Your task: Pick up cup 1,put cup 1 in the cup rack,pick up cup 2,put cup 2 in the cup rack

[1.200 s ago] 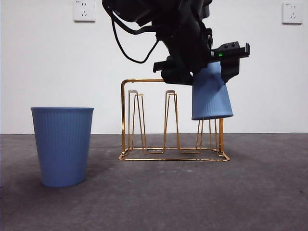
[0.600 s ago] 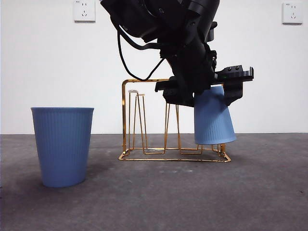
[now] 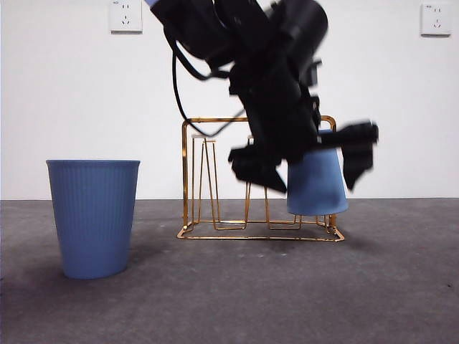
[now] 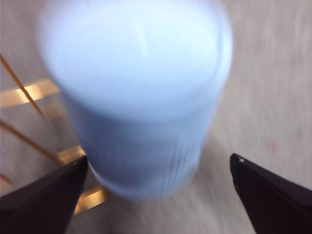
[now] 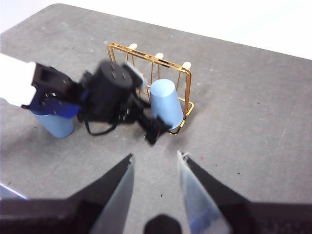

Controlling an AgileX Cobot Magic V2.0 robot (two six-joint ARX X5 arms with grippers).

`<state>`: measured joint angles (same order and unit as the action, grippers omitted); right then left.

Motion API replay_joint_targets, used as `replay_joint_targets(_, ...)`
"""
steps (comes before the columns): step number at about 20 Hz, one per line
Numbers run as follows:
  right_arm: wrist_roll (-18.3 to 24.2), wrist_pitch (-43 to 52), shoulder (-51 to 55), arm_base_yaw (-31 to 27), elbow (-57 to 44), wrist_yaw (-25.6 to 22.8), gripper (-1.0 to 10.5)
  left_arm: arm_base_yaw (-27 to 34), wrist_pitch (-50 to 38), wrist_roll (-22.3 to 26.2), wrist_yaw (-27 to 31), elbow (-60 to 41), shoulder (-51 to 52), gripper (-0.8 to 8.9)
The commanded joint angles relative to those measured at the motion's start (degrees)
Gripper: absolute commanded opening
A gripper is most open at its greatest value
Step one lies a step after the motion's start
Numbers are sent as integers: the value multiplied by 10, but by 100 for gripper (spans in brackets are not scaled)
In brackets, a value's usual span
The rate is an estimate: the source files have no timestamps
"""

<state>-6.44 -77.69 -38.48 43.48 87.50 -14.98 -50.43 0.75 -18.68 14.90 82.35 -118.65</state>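
Observation:
A blue ribbed cup (image 3: 317, 188) sits upside down over a prong at the right end of the gold wire cup rack (image 3: 215, 122). My left gripper (image 3: 307, 161) straddles it, blurred, with the jaws spread clear of its sides. In the left wrist view the cup (image 4: 141, 97) fills the frame between the open gripper (image 4: 158, 180). A second blue cup (image 3: 93, 215) stands upright on the table at the left. My right gripper (image 5: 155, 190) is open and empty, high above the table; its view shows the rack (image 5: 146, 56) and both cups (image 5: 165, 102) (image 5: 56, 124).
The left arm (image 5: 109, 95) and its cables reach across in front of the rack. The rack's other prongs (image 3: 204, 179) are bare. Grey table (image 3: 287, 287) runs to a white wall with sockets (image 3: 125, 16).
The left gripper brought the upturned cup down onto the rack's right prong, then spread its jaws and let it go. The upright cup has not moved.

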Motion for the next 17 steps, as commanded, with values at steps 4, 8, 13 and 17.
replay_joint_targets(4, 7, -14, 1, 0, -3, 0, 158, -1, 40, -33, -52, -4, -3, 503)
replay_joint_targets(8, 6, -14, 1, 0, -3, 0, 158, -8, 111, -41, -127, -4, 9, 503)
replay_joint_targets(13, 5, -14, 1, 0, -3, 0, 159, -31, 186, -42, -225, -4, 59, 503)
replay_joint_targets(17, -2, -14, -9, 0, -3, 0, 159, -61, 232, -19, -253, -4, 169, 499)
